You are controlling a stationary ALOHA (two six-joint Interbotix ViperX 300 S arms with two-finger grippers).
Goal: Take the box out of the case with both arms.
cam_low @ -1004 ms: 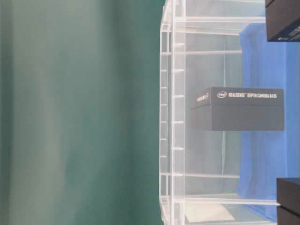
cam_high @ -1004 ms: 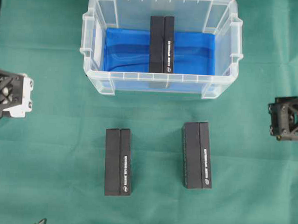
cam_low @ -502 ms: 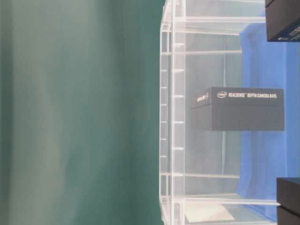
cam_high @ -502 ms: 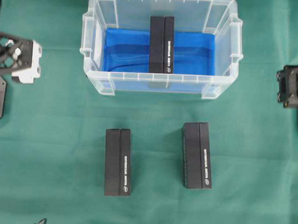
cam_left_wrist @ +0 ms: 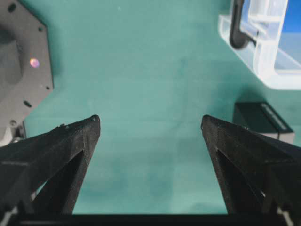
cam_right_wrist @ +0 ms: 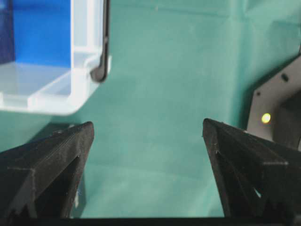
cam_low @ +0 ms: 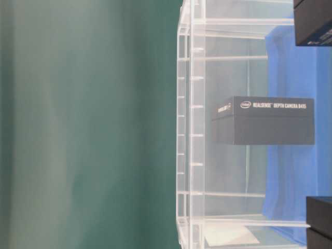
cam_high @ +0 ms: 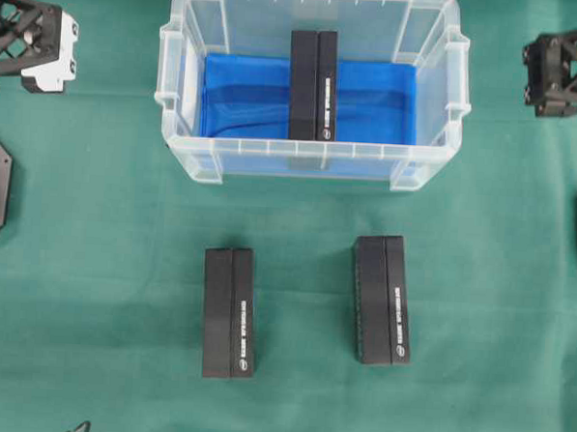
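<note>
Overhead view: the case [cam_high: 313, 87], a clear plastic bin with a blue lining [cam_high: 246, 98] on its floor, is seen at twelve o'clock on the green surface [cam_high: 123, 227]. The box [cam_high: 313, 85], black and oblong, is stood inside the case at its middle, its long side run from twelve to six o'clock.

Two further black boxes are laid outside the case on the surface: one at seven o'clock [cam_high: 229, 313], one at five o'clock [cam_high: 382, 299], well apart from each other and from the case.

The left claw [cam_high: 27, 36], with white parts, is held at ten o'clock, apart from the case's left handle. The right claw [cam_high: 565, 68], all black, is held at two o'clock, apart from the right handle.

Left wrist view: the left claw [cam_left_wrist: 150, 127] is shown released, fingers [cam_left_wrist: 61, 150] spread wide with only green surface between them; a corner of the case [cam_left_wrist: 263, 52] appears at one o'clock.

Right wrist view: the right claw [cam_right_wrist: 148, 129] is likewise released and nothing is grasped; the case [cam_right_wrist: 61, 80] lies at ten o'clock.

Table-level view: the box [cam_low: 263, 120] is seen through the case wall [cam_low: 189, 124], against the blue lining.
</note>
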